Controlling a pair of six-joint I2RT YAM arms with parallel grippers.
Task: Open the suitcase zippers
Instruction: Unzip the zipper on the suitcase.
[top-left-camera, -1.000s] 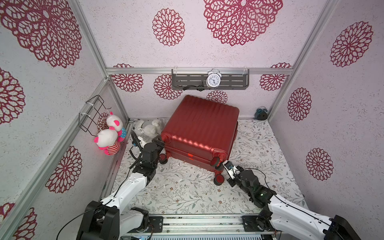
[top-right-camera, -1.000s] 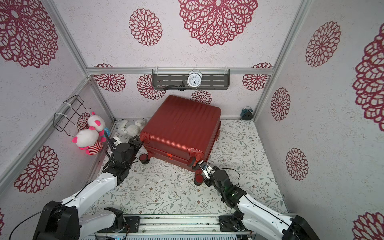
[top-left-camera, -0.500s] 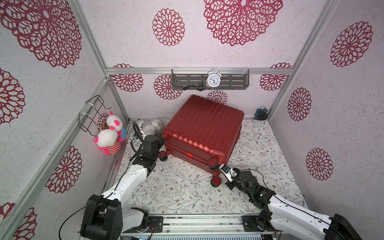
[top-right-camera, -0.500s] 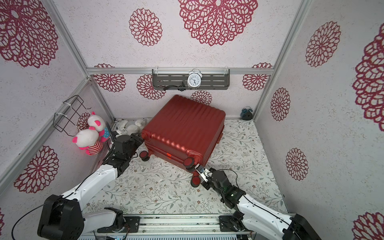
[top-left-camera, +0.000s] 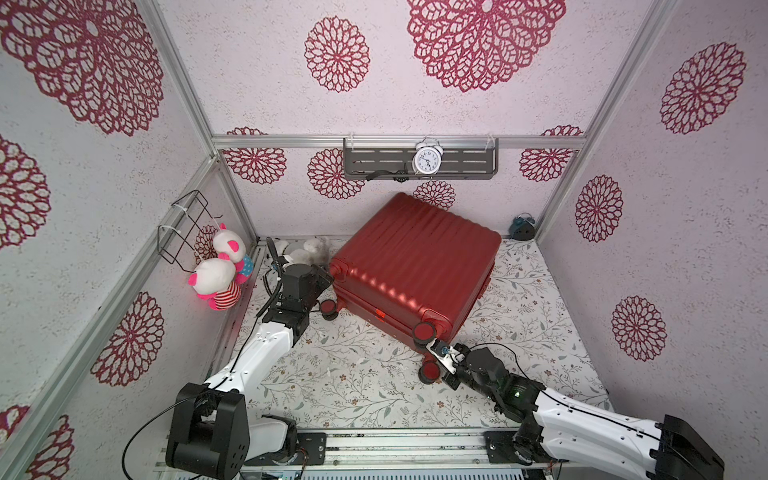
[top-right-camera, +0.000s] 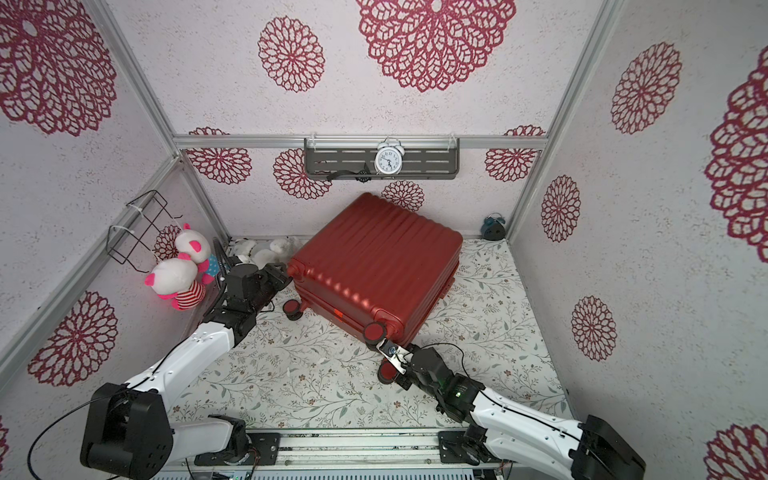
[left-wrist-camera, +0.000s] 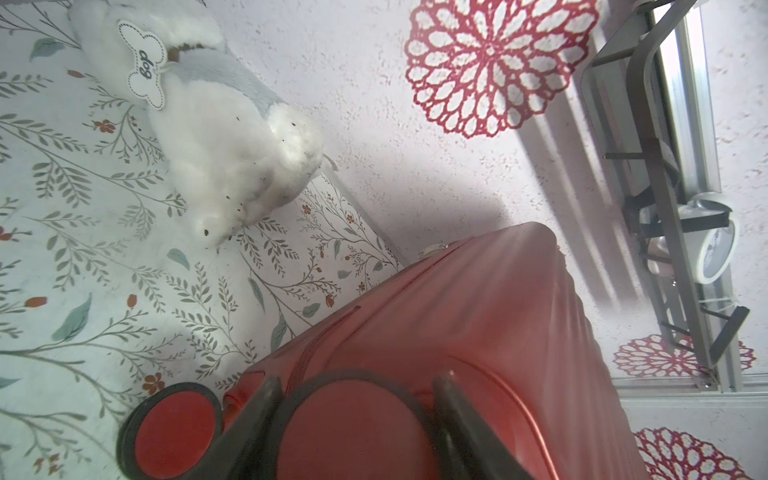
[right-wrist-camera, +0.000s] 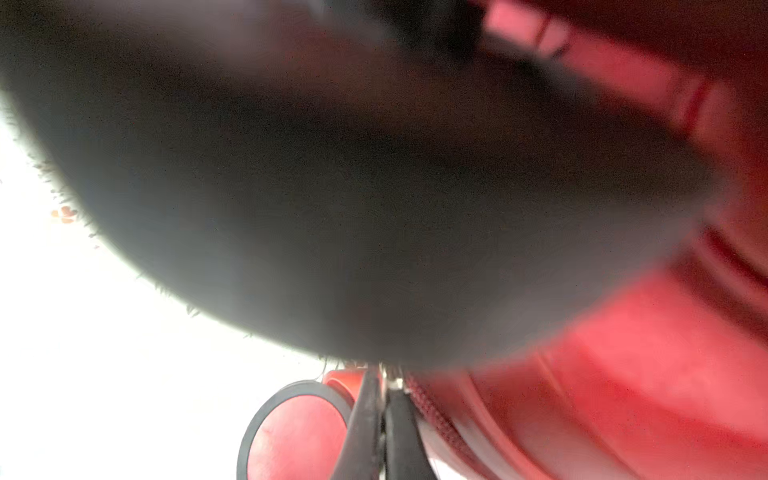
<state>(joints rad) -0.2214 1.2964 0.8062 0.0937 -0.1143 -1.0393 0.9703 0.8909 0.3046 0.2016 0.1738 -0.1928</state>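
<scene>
Red hard shell is being shown once: one suitcase (top-left-camera: 415, 266) is lying flat and closed on the floral desk (top-left-camera: 353, 382), towards the back wall, with its ribbed face turned up. It is being approached by two arms. The left end effector (left-wrist-camera: 357, 384) is being clamped on one wheel (left-wrist-camera: 353, 432), a finger on either side of the black rim, with a second wheel (left-wrist-camera: 170, 432) just beside it. The right end effector (right-wrist-camera: 380, 390) is being held at the near corner, its two fingers pressed together just beside the red zipper track (right-wrist-camera: 434, 413). Whether a pull is being pinched cannot be told. Two pink-and-white plush toys (top-left-camera: 216, 278) are being carried by the wire basket (top-left-camera: 183, 228) on the side wall. One white plush (top-left-camera: 305, 251) is lying on the desk. Two clocks are being displayed: a white clock (top-left-camera: 427, 160) on the shelf (top-left-camera: 374, 164) and a dark blue clock (top-left-camera: 523, 227) in the far corner.
</scene>
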